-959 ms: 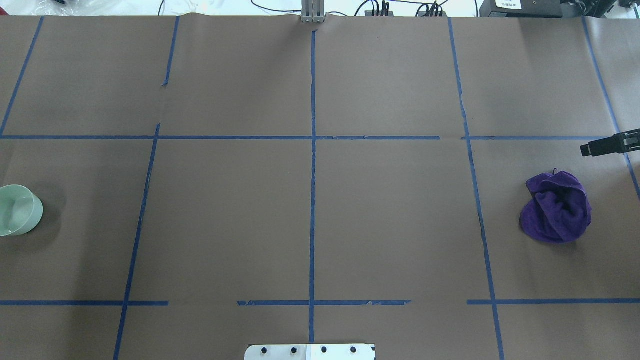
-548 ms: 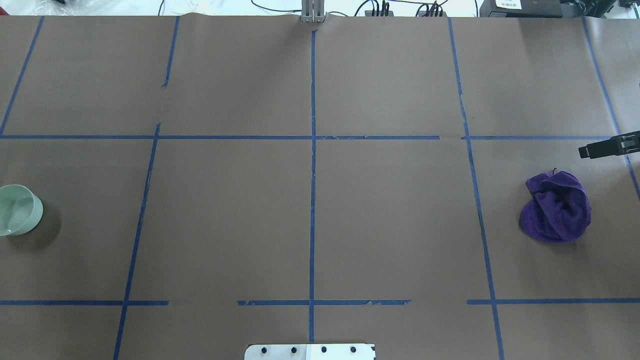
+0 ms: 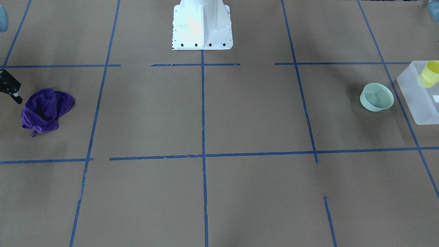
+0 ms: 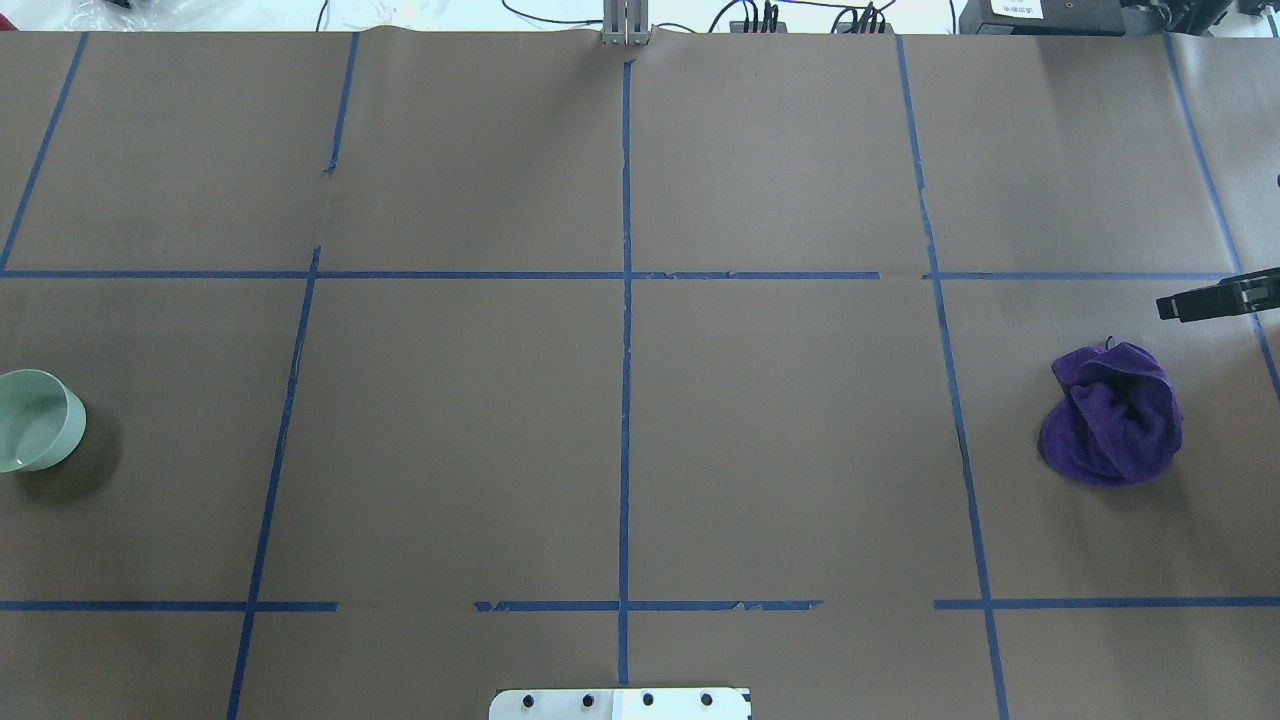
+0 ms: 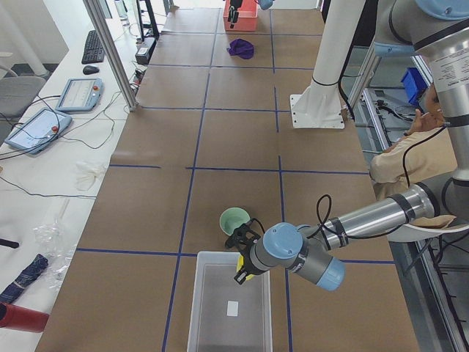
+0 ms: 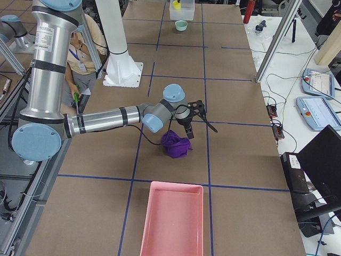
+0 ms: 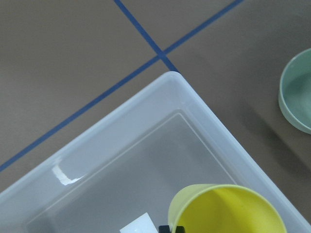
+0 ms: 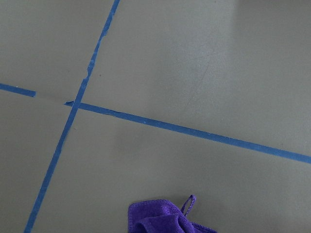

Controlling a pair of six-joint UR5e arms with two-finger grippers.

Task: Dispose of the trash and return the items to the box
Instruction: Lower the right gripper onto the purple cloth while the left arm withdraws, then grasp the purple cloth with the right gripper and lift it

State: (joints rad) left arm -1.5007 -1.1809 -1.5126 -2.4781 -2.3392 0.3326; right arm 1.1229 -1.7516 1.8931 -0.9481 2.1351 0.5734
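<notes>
The yellow cup (image 3: 430,73) hangs tilted over the near corner of the frosted box (image 3: 415,99) at the table's end on my left. My left gripper (image 5: 243,257) is shut on the cup. In the left wrist view the cup (image 7: 228,211) sits over the box's inside (image 7: 146,136). The mint-green bowl (image 3: 376,97) stands upright on the table just beside the box, and also shows in the overhead view (image 4: 35,420). My right gripper (image 6: 201,130) is open and empty, above the table just beyond a purple cloth (image 4: 1115,415).
The crumpled purple cloth (image 3: 46,108) lies on my right side. A pink tray (image 6: 173,218) stands at the table's right end. The robot's white base (image 3: 201,24) is at the near middle edge. Blue tape lines cross the brown table.
The right gripper's finger has shifted slightly left and down at the overhead view's right edge. The shadow around the bowl has shrunk. The bowl and the cloth have not moved.
</notes>
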